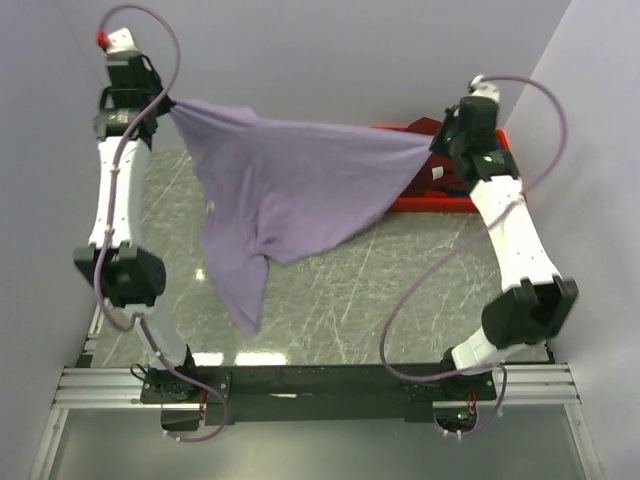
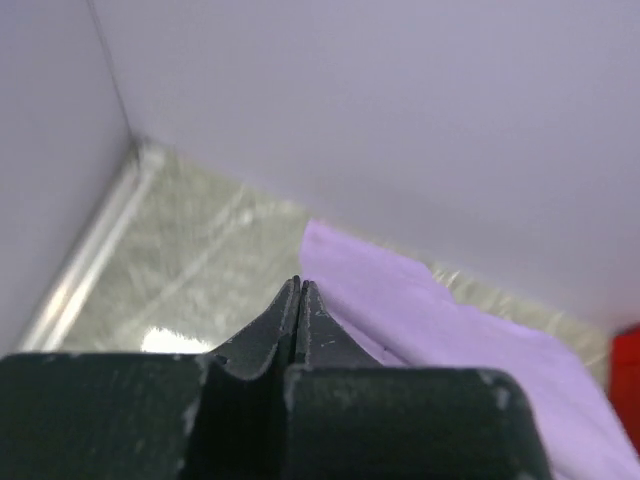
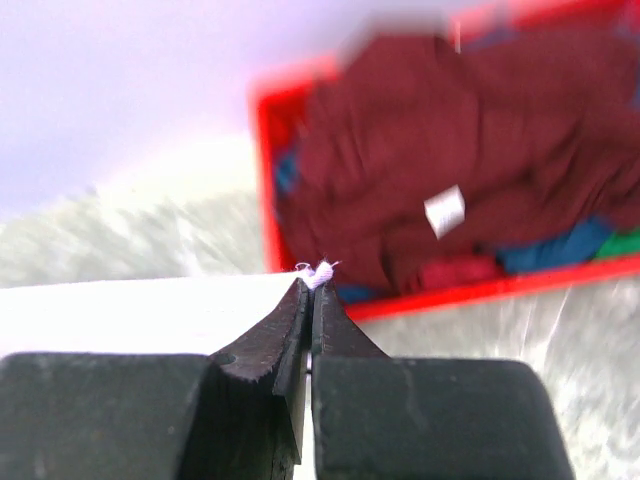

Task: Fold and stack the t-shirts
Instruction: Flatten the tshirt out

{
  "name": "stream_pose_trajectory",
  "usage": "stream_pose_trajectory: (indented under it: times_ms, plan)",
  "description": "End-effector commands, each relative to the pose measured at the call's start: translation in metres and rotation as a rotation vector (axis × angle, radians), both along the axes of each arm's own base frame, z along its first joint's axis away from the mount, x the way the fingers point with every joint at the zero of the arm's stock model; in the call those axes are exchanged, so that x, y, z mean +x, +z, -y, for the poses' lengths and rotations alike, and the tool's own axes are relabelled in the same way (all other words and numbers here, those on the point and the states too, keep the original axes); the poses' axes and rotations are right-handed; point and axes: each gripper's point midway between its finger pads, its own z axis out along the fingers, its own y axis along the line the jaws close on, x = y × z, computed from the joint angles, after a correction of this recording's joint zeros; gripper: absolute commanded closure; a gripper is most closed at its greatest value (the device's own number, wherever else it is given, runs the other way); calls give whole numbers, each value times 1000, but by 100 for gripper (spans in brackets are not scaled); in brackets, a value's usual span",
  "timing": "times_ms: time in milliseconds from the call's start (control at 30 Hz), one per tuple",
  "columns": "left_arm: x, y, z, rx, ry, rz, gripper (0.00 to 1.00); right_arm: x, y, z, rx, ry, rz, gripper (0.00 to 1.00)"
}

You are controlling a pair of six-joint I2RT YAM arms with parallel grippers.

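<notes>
The lavender t-shirt [image 1: 290, 190] hangs stretched in the air between both arms, its lower part drooping toward the table. My left gripper [image 1: 172, 103] is shut on its upper left corner; in the left wrist view the jaws [image 2: 300, 284] meet tight, with purple cloth [image 2: 450, 330] running off to their right. My right gripper [image 1: 432, 145] is shut on the opposite corner, and a tuft of lavender cloth [image 3: 322, 271] pokes out at its tips [image 3: 312, 282]. The maroon t-shirt [image 3: 430, 150] with a white label [image 3: 444, 211] lies bunched in the red crate [image 3: 480, 290].
The red crate [image 1: 430, 205] stands at the back right, partly behind the right arm, with blue [image 3: 560, 250] and green [image 3: 620, 243] cloth under the maroon shirt. Pale walls close in on the left, back and right. The marbled tabletop [image 1: 340, 300] lies below the hanging shirt.
</notes>
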Motion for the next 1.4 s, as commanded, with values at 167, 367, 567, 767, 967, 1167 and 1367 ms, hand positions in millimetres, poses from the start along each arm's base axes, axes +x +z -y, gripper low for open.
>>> stream_pose_trajectory:
  times_ms: [167, 367, 567, 767, 967, 1167, 1367]
  plan:
    - [-117, 201, 0, 100, -29, 459, 100, -85, 179, 19, -59, 7, 436, 100]
    - [-210, 248, 5, 140, -20, 575, 100, -178, 216, 28, -102, 17, 592, 100]
    - [-325, 278, 13, 203, -22, 722, 99, -270, 223, 40, -94, -21, 725, 100]
    - [-379, 307, 26, 221, -63, 845, 99, -319, 238, 48, -124, -28, 803, 100]
    - [-301, 261, 39, 184, -178, 697, 99, -292, 208, 55, -222, -54, 705, 100]
    - [-184, 133, 48, 126, -295, 418, 95, -207, 86, 53, -336, -63, 393, 100]
    - [-96, -28, 43, 74, -311, 175, 92, -140, -23, 59, -401, -126, 236, 100]
